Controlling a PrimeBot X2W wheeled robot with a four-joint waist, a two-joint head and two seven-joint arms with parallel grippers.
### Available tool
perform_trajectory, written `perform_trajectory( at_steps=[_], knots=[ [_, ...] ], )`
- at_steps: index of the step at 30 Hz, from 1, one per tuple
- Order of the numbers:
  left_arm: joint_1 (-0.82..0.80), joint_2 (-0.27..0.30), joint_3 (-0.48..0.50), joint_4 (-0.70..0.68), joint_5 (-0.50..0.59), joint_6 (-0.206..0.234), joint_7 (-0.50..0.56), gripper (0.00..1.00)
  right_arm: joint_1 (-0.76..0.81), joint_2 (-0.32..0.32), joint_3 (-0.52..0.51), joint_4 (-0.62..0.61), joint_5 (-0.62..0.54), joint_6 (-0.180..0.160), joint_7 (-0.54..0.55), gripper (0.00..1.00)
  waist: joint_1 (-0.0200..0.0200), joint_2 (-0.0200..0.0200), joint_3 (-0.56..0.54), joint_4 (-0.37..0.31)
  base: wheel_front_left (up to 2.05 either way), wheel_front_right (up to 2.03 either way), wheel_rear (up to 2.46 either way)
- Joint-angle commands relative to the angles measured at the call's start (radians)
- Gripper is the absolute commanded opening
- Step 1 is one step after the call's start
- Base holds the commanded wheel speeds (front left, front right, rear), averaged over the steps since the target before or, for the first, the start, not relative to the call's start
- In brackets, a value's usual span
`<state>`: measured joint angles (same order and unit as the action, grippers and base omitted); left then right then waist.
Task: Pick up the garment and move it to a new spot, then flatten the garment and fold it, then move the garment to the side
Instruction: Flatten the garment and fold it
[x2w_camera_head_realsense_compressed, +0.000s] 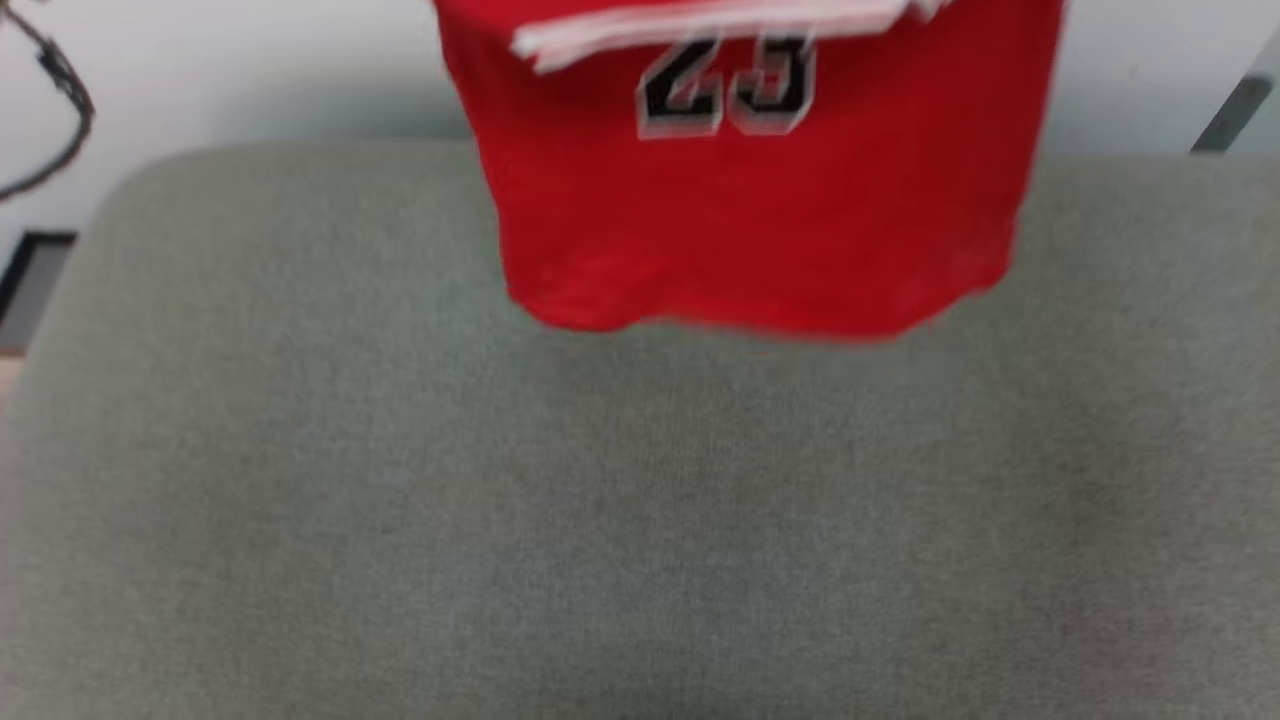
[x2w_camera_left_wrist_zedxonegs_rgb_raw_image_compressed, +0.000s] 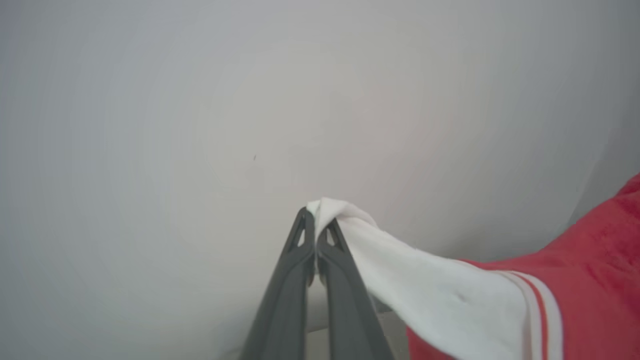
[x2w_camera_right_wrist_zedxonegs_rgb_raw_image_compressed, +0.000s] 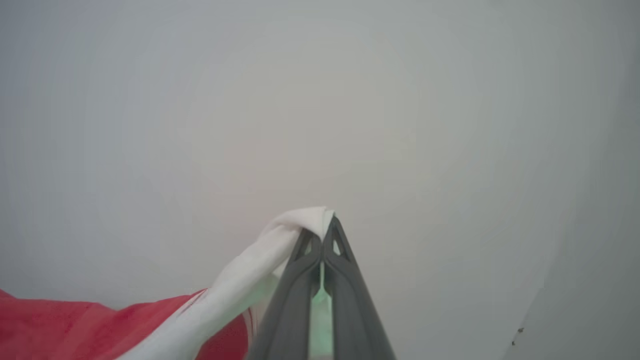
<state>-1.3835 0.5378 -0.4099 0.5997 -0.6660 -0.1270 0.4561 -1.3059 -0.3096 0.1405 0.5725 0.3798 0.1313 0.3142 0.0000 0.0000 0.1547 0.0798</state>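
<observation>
The garment (x2w_camera_head_realsense_compressed: 760, 210), a red jersey with black-and-white numerals and white striped trim, hangs in the air at the top of the head view, its hem just above the far part of the grey-green surface (x2w_camera_head_realsense_compressed: 600, 520). In the left wrist view my left gripper (x2w_camera_left_wrist_zedxonegs_rgb_raw_image_compressed: 316, 217) is shut on a bunch of the garment's (x2w_camera_left_wrist_zedxonegs_rgb_raw_image_compressed: 440, 295) white sleeve cloth, the red body trailing off to the right. My right gripper (x2w_camera_right_wrist_zedxonegs_rgb_raw_image_compressed: 325, 227) is likewise shut on white cloth of the garment (x2w_camera_right_wrist_zedxonegs_rgb_raw_image_compressed: 245, 285), whose red body runs off to the lower left.
A pale wall (x2w_camera_head_realsense_compressed: 250, 70) stands behind the padded surface. A dark cable (x2w_camera_head_realsense_compressed: 60, 90) hangs at the upper left, and a dark strip (x2w_camera_head_realsense_compressed: 30, 270) lies by the surface's left edge. A grey bar (x2w_camera_head_realsense_compressed: 1235, 110) shows at the upper right.
</observation>
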Motion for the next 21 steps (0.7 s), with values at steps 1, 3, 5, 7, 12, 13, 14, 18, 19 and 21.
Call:
perform_trajectory(
  at_steps=[1, 3, 5, 7, 12, 13, 14, 18, 19, 21],
  knots=[
    [-0.053, -0.016, -0.008, 0.024, 0.035, 0.001, -0.063, 0.00, -0.066, -0.013, 0.012, 0.045, -0.053, -0.001, -0.091, 0.00, 0.0000, 0.0000, 0.148, 0.008, 0.00, 0.00, 0.00],
    [-0.103, -0.026, -0.014, 0.058, 0.072, 0.026, -0.125, 0.00, -0.126, -0.020, 0.017, 0.096, -0.109, -0.001, -0.168, 0.00, 0.0000, 0.0000, 0.206, 0.010, 0.00, 0.00, 0.00],
    [-0.131, -0.039, -0.013, 0.070, 0.086, 0.034, -0.166, 0.00, -0.164, -0.020, 0.001, 0.118, -0.139, -0.001, -0.221, 0.00, 0.0000, 0.0000, 0.233, 0.010, 0.00, 0.00, 0.00],
    [-0.202, -0.049, -0.013, 0.090, 0.122, 0.053, -0.243, 0.00, -0.251, -0.033, -0.013, 0.156, -0.220, -0.001, -0.316, 0.00, 0.0000, 0.0000, 0.299, 0.013, 0.00, 0.00, 0.00],
    [-0.339, -0.102, 0.007, 0.129, 0.160, 0.067, -0.480, 0.00, -0.395, -0.042, -0.059, 0.214, -0.441, -0.001, -0.525, 0.00, 0.0000, 0.0000, 0.448, 0.033, 0.00, 0.00, 0.00],
    [-0.356, -0.109, 0.002, 0.134, 0.166, 0.056, -0.519, 0.00, -0.409, -0.039, -0.070, 0.219, -0.471, -0.001, -0.543, 0.00, 0.0000, 0.0000, 0.472, 0.037, 0.00, 0.00, 0.00],
    [-0.361, -0.120, 0.004, 0.152, 0.158, 0.050, -0.546, 0.00, -0.415, -0.040, -0.072, 0.222, -0.507, -0.001, -0.557, 0.00, 0.0000, 0.0000, 0.492, 0.043, 0.00, 0.00, 0.00],
    [-0.333, -0.151, -0.017, 0.217, 0.146, 0.021, -0.625, 0.00, -0.361, -0.037, -0.056, 0.263, -0.569, -0.001, -0.576, 0.00, 0.0000, 0.0000, 0.538, 0.063, 0.00, 0.00, 0.00],
    [-0.319, -0.156, -0.024, 0.232, 0.145, 0.019, -0.642, 0.00, -0.342, -0.035, -0.059, 0.275, -0.565, -0.001, -0.577, 0.00, 0.0000, 0.0000, 0.539, 0.067, 0.00, 0.00, 0.00],
    [-0.287, -0.169, -0.025, 0.275, 0.124, 0.013, -0.645, 0.00, -0.301, -0.029, -0.052, 0.303, -0.545, -0.001, -0.580, 0.00, 0.0000, 0.0000, 0.531, 0.075, 0.00, 0.00, 0.00]
  ],
)
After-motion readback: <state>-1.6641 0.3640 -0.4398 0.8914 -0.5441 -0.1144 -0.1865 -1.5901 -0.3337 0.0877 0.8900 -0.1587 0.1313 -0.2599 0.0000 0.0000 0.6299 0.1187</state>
